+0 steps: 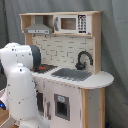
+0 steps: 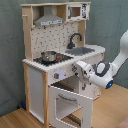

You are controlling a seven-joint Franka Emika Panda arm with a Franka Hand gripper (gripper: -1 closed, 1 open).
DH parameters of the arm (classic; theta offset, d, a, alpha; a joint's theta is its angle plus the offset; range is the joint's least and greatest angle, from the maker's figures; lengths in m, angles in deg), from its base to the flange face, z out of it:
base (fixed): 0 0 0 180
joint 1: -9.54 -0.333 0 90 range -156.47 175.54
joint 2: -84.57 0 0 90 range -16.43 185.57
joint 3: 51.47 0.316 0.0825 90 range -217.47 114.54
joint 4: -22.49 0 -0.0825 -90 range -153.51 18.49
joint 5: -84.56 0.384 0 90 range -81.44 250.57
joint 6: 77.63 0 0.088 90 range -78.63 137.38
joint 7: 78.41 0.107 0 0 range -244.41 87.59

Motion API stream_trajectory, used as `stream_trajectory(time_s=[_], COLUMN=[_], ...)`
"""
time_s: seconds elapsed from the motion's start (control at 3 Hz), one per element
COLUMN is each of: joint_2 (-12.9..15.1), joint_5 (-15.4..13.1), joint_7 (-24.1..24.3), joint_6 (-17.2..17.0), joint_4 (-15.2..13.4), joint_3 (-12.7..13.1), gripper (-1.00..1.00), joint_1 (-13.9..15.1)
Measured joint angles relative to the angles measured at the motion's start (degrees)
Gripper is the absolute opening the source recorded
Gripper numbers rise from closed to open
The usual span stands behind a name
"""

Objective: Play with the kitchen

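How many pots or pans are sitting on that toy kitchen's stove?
1: a small pot sits on the stovetop, left of the sink in the second exterior view. In the first exterior view the robot arm hides that spot.

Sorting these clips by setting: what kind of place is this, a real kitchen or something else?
Probably a lab or studio, not a real kitchen: a toy play kitchen stands alone on a wood floor before a plain grey curtain, with a white robot arm beside it.

Wooden floor [image 2: 20,119] carries kitchen [image 2: 55,60].
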Motion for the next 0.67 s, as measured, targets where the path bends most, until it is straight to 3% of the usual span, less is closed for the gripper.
stream_trajectory(time_s=[0.33,0.67], joint_2=[-0.42,-0.42], joint_5=[2.06,2.06], joint_7=[-1.64,-1.65], joint_6=[0.08,0.08], joint_4=[1.12,1.12], joint_3=[0.61,0.61], gripper=[1.0,-1.0], joint_1=[0.07,0.07])
